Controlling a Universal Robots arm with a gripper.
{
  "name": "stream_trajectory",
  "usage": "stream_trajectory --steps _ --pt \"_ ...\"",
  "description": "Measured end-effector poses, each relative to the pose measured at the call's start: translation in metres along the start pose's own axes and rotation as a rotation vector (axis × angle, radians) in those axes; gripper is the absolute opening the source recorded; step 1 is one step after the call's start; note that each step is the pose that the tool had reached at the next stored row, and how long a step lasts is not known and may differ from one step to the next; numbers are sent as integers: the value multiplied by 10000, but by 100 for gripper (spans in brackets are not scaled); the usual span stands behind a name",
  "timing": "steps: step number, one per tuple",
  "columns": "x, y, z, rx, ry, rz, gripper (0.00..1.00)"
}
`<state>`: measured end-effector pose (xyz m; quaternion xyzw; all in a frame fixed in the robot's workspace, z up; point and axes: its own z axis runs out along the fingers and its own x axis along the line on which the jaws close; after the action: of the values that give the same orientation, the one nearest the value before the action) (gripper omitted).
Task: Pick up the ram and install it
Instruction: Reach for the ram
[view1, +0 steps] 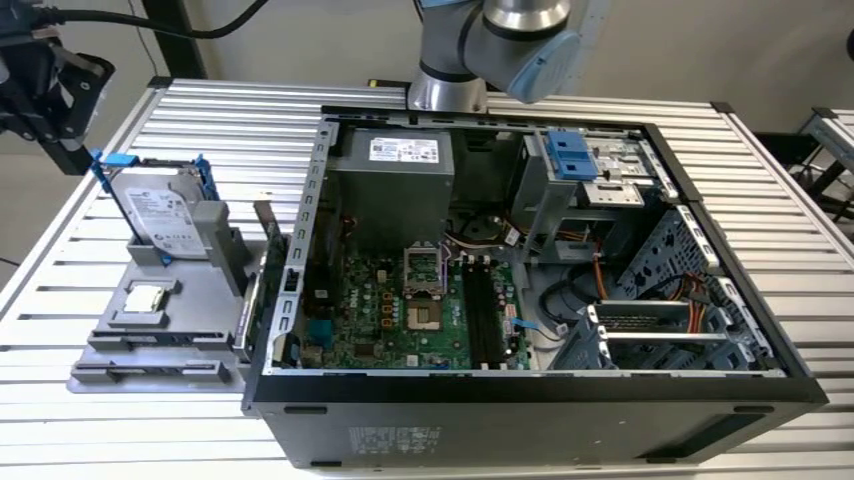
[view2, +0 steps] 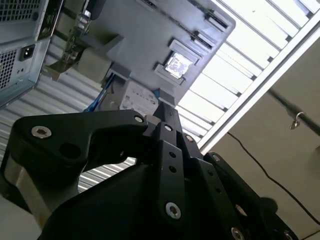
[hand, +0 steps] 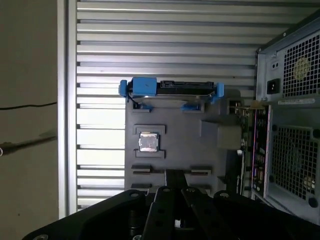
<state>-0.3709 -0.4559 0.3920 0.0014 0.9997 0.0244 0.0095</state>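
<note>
A: Where is the ram?
B: The thin, flat ram (view2: 75, 37) stands on edge in low, slotted grey holders (hand: 220, 132) on the matte grey plastic tray (view1: 147, 350). The tray is just beside the open black metal computer case (view1: 534, 400).
A: Is anything gripping it?
B: No. The black, hinged metal gripper (hand: 175, 176) hangs above the tray, apart from the ram, its fingers pressed together on nothing.
A: What else is on the tray?
B: A silver rectangular hard drive in a blue plastic bracket (view1: 160, 215), propped upright, and a small square shiny processor chip (hand: 147, 142) in a shallow recess.
A: And the case?
B: It lies open on the ribbed aluminium table (view1: 200, 110). Inside is the green motherboard (view1: 387, 320) with its long black slots (view1: 481, 310) — whether those are filled, I cannot tell.
</note>
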Motion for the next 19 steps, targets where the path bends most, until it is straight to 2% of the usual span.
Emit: stream_trajectory --steps 6,12,19 --pt "1 -82 3 4 -8 172 0" --pt "4 -136 4 4 -10 200 0" --pt "3 -273 2 4 -10 199 0"
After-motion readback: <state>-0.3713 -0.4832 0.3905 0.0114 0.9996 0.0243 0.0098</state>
